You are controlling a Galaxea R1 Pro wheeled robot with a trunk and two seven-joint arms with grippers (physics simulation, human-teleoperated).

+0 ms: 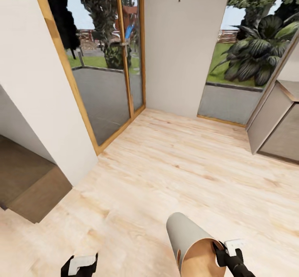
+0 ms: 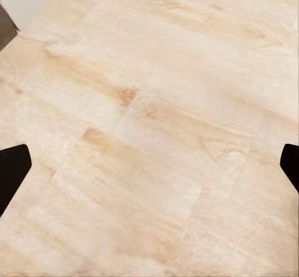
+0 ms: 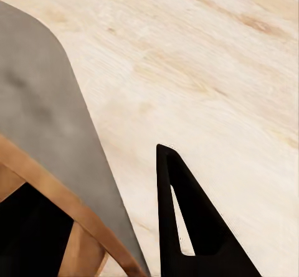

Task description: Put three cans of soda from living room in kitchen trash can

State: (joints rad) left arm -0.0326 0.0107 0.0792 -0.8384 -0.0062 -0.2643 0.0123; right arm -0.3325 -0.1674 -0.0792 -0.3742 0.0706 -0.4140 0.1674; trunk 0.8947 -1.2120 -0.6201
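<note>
A pale wood-plank floor (image 1: 178,165) is seen across the whole room, with light grain and faint knots. Ahead, a plain white wall (image 1: 182,40) is flanked by wood-framed glass doors (image 1: 108,61) on the left and a glazed opening (image 1: 241,61) on the right, through which lawn, trees and a large-leaved plant (image 1: 257,57) are visible. A white wall panel (image 1: 37,86) is located at the left, with a brown step or low ledge (image 1: 29,185) at its foot. A grey cabinet (image 1: 278,123) is located at the right edge.

The tash can (image 1: 189,237) is held tilted above the floor at the lower right, its grey outside facing forward and its orange-brown inside turned towards the robot. The right gripper (image 1: 222,254) is clamped on the can's rim, one finger inside and one outside. The left gripper (image 1: 79,265) is held low over bare floor, its fingers (image 2: 14,168) spread wide apart with nothing between them.
</note>
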